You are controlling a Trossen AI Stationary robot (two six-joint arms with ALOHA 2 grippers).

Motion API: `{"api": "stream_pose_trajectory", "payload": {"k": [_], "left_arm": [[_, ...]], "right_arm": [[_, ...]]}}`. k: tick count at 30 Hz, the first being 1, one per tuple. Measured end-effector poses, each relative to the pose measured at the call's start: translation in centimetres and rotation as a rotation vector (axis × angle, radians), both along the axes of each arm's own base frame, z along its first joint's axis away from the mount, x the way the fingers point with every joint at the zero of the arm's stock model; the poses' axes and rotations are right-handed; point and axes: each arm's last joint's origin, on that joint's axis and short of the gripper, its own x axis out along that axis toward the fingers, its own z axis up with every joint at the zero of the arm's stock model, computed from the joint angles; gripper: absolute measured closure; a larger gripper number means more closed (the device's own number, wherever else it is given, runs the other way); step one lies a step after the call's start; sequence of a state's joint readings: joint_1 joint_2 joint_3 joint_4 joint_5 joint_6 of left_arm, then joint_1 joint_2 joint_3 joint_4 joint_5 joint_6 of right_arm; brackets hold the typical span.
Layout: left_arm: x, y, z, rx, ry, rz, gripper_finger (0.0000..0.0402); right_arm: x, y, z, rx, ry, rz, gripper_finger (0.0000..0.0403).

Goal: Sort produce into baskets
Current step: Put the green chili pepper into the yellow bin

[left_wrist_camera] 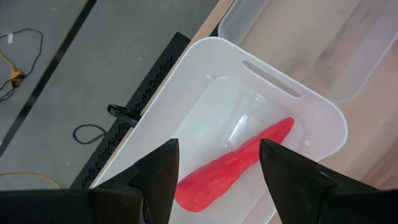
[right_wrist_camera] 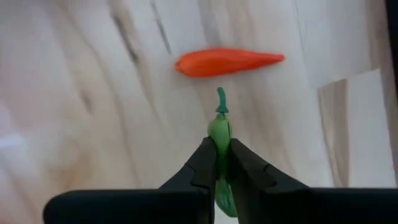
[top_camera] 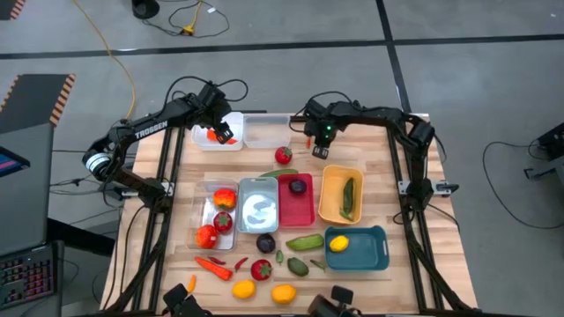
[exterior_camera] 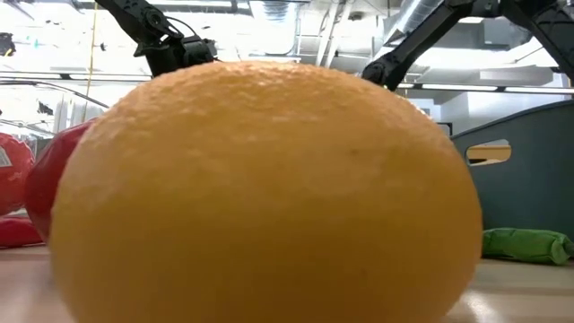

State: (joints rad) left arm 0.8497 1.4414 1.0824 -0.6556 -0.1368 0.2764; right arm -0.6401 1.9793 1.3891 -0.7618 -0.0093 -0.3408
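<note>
While my right gripper (right_wrist_camera: 219, 163) pinches the green chili (right_wrist_camera: 219, 134) around its middle on the table beside an orange chili (right_wrist_camera: 227, 62), my left gripper (left_wrist_camera: 217, 171), fingers apart, hangs over the white bin (left_wrist_camera: 323, 115); so shallow a hold risks slipping on lift.

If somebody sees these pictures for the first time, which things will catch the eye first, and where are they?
In the low view a big orange fruit sits right before the camera and hides nearly the whole table. At the far side, the right gripper has its fingers shut on a small green chili, beside an orange chili lying on the wood. The left gripper hangs open over the white bin, which holds a red carrot.
</note>
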Motion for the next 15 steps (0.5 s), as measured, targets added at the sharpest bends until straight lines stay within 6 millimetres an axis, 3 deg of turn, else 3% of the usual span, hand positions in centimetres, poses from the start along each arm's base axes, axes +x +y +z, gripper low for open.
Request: {"api": "stream_pose_trajectory", "payload": {"k": [7, 15], "left_arm": [[0.0, 0.0, 0.0, 0.000, 0.000, 0.000, 0.0191], [0.0, 0.0, -1.3, 0.017, -0.003, -0.011, 0.0191]], "right_arm": [[1.7, 1.5, 3.2, 0.028, 0.030, 0.039, 0.0343], [3.8, 5.3, 7.0, 0.071, 0.079, 0.104, 0.0344]]}}
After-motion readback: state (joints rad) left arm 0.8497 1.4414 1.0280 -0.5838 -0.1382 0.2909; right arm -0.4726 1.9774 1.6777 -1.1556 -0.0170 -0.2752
